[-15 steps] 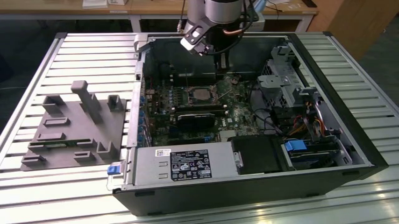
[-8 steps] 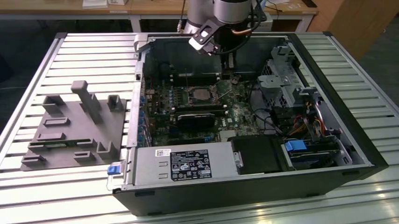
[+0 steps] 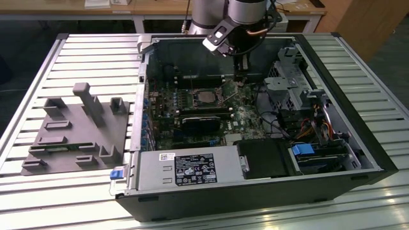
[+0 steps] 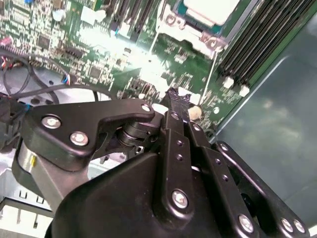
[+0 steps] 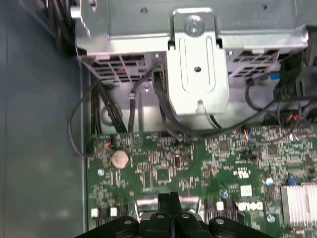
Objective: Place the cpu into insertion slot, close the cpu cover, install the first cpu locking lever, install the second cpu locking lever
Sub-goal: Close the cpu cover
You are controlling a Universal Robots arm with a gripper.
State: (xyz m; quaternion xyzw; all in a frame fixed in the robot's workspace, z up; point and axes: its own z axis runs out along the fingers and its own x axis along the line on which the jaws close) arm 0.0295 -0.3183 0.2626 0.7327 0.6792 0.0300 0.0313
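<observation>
One cpu (image 3: 206,97) sits in the insertion slot (image 3: 189,98), claw (image 4: 176,95) nearby.

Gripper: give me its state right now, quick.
Gripper: shut, nothing visible held in it, tips low over the green circuit board.

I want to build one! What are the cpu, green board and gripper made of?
The cpu: probably metal, its top pale and shiny. The circuit board: likely plastic-like laminate, glossy green under the glare. The gripper: matte black with silvery screws; metal or plastic, unclear.
</observation>
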